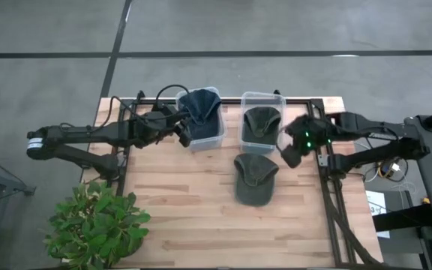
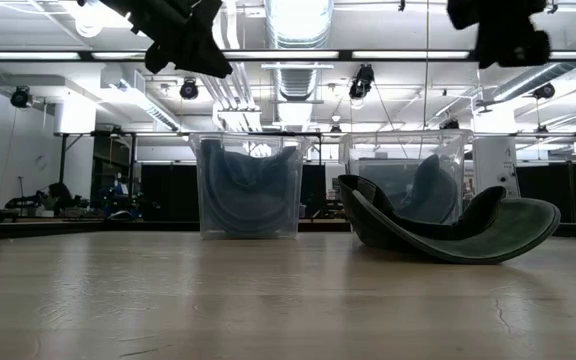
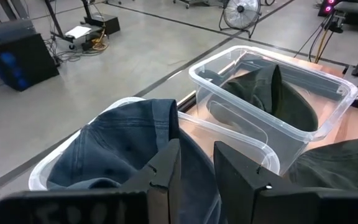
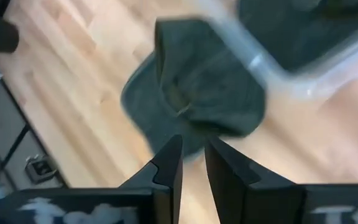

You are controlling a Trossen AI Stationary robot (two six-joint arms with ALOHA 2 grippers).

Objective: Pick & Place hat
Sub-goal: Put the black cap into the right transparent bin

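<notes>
Green hat [image 1: 255, 178]: we're seeing it lying loose on the wooden table [image 1: 201, 217], just in front of the right bin and not touching either gripper. In the low view it's sitting upside down with the brim [image 2: 523, 222] sticking out sideways.

Right bin [image 1: 262, 122]: clear plastic, and it's holding another dark green hat [image 3: 272, 96] inside.

Left bin [image 1: 203, 120]: also clear, and a blue denim hat [image 3: 120, 146] is filling it, partly poking over the rim.

Left gripper [image 3: 194, 168]: we're looking at it hovering above the near edge of the left bin, right over the blue hat. Fingers are sitting close together with only a thin gap, nothing pinched between them.

Right gripper [image 4: 192, 160]: it's hanging up off the table beside the right bin, with the loose green hat below it. Fingers are nearly closed too, narrow slit, holding nothing.

Plant [image 1: 100, 221]: leafy green thing sitting at the table's front left corner.
</notes>
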